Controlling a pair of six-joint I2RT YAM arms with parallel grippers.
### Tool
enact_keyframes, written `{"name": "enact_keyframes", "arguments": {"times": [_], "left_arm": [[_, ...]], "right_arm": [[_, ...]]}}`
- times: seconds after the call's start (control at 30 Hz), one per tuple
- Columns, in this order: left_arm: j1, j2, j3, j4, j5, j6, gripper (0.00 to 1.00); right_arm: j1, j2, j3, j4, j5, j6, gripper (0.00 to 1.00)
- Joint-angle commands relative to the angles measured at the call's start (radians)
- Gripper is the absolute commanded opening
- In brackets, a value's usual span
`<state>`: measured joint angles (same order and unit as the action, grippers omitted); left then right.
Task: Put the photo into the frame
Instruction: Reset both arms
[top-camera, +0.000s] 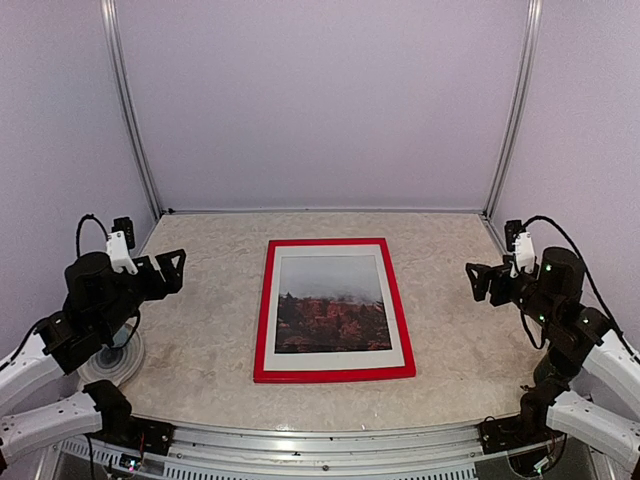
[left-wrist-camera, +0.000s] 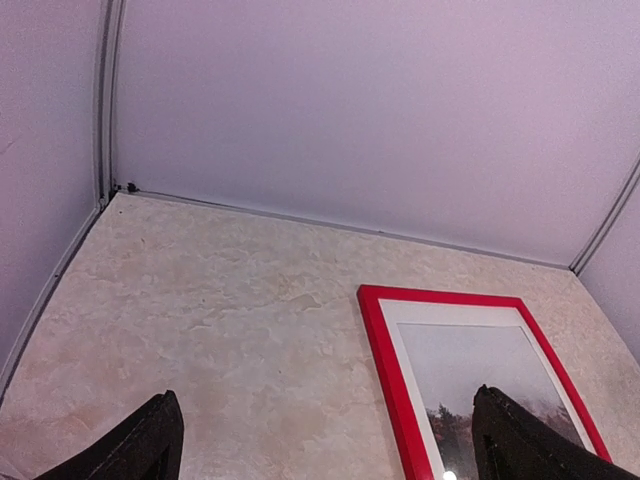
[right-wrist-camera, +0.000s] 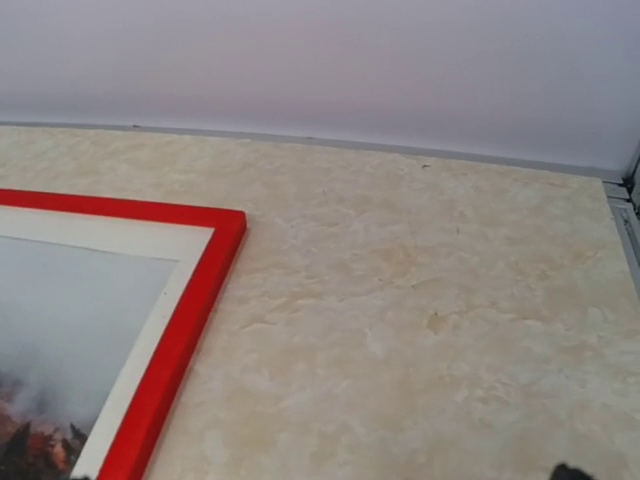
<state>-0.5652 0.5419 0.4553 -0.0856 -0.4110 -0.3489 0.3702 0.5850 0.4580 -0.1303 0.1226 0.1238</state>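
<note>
Since the frame (top-camera: 262, 310) lies flat and red face up on the table (top-camera: 200, 330), with the photo (top-camera: 332, 305) showing inside a white mat (top-camera: 335, 360), the job looks done or all but done. What remains seems to be staying clear.

The left pincer (top-camera: 172, 272) stands wide and holds nothing. The frame is off to its right and slightly ahead, well apart; from its wrist, the frame's far left corner shows ahead, nearer the right finger. The right pincer (top-camera: 478, 282) is wide and empty too, with the frame to its left, well apart; only the far right corner shows in its wrist view.

To finish well, I would keep both pincers raised and out at the sides, so that neither finger drags across the glossy border or nudges the frame askew. The photo looks square in the mat window, with even white margins, so no correction seems called for. Whether the backing is fastened underneath cannot be told.
</note>
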Motion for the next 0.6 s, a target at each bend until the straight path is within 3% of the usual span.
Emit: {"name": "enact_keyframes", "arguments": {"times": [0.0,0.17,0.33,0.43,0.57], "left_arm": [[0.049,-0.092,-0.030,-0.029,-0.050,0.040,0.99],[0.150,-0.176,-0.044,-0.093,-0.045,0.067,0.99],[0.280,-0.249,-0.088,-0.035,0.022,0.087,0.99],[0.373,-0.197,-0.090,-0.001,0.139,0.091,0.99],[0.408,-0.144,-0.112,0.049,0.227,0.091,0.99]], "right_arm": [[-0.028,-0.040,-0.028,0.006,0.036,0.017,0.99],[-0.143,-0.111,-0.041,-0.002,0.039,0.048,0.99],[-0.385,-0.067,-0.026,-0.006,-0.154,0.083,0.99],[-0.413,-0.038,-0.026,0.004,-0.192,0.070,0.99],[-0.412,-0.069,-0.039,0.002,-0.198,-0.022,0.99]]}}
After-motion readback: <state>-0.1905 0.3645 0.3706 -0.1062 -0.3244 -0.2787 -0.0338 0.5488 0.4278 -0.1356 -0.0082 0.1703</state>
